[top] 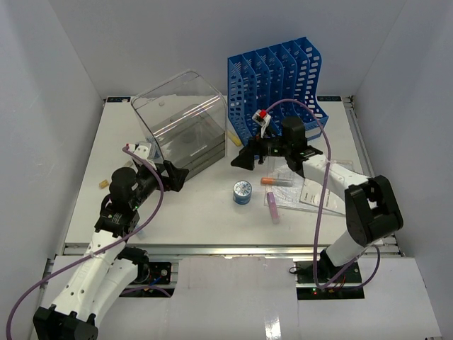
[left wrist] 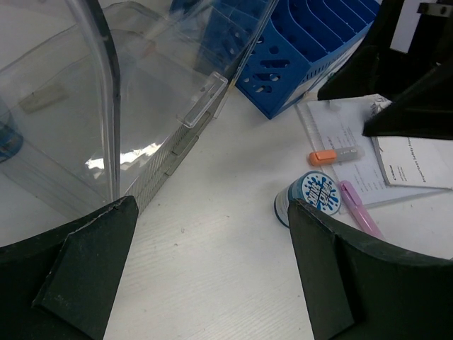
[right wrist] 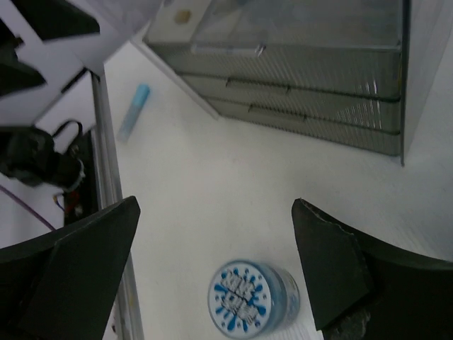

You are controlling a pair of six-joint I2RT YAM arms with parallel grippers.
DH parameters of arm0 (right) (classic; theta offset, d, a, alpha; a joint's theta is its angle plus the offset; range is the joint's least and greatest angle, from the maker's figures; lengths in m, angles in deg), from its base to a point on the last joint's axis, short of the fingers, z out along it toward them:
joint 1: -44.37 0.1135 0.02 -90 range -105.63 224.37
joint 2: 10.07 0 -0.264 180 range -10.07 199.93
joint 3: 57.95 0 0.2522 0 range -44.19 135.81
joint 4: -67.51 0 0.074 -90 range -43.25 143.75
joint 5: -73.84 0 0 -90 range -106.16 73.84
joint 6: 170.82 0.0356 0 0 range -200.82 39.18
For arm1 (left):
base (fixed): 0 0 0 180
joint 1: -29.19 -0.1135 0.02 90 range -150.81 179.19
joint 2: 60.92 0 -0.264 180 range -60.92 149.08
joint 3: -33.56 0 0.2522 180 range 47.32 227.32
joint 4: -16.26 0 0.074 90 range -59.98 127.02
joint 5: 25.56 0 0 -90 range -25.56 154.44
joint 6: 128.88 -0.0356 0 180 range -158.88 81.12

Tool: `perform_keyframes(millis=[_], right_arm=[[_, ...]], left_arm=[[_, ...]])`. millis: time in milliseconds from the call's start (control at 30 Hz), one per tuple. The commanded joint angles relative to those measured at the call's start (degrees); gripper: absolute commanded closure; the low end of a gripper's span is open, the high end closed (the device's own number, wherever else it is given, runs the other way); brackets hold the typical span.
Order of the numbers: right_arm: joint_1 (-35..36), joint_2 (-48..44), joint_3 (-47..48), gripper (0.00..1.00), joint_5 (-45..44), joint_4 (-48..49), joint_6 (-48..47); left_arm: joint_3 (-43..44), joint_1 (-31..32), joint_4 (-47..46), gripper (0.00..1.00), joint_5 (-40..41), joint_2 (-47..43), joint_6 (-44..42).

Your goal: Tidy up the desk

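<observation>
left tool spread wide, empty, just beside clear drawer box | counter white, walled in, carrying everything | round blue tin mid-counter | right tool fingers apart, empty, near the round blue tin, before blue file rack | pink pen, papers at right

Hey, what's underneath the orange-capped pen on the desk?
A white printed sheet lies under the orange-capped pen. Anything beneath that sheet is covered and cannot be seen.
</observation>
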Motion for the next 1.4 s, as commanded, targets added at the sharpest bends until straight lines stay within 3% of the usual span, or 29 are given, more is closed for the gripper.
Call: perform_keyframes(millis=[0,167,333,600,767,1167,1300,1367], right_arm=[[3.7,5.4,-0.9,0.08,-3.4,29.4,30.4],[8.3,10.8,2.0,0.15,-13.7,32.3,39.6],[10.3,17.8,8.6,0.31,-14.2,32.8,46.0],[10.1,24.1,11.2,0.32,-16.0,35.2,49.9],[10.1,25.3,12.5,0.37,-17.1,38.1,51.7],[9.6,28.4,15.3,0.70,-17.6,44.0,58.9],[8.7,27.7,12.7,0.90,-17.8,48.2,61.4],[8.0,26.6,11.2,0.92,-17.9,49.2,62.4]], left_arm=[[-0.8,0.3,-1.6,0.02,0.2,-1.8,0.3],[-2.1,0.2,-1.7,0.02,0.7,-5.5,5.0],[-3.4,0.3,0.6,0.02,3.5,-9.2,11.6],[-5.5,0.3,2.1,0.02,4.1,-14.2,20.5],[-4.6,0.2,2.7,0.02,4.5,-14.0,21.8],[-5.4,0.2,3.8,0.02,4.0,-14.3,25.1],[-6.0,0.3,3.6,0.02,4.6,-14.6,25.6],[-6.4,0.3,3.2,0.02,5.3,-14.6,25.9]])
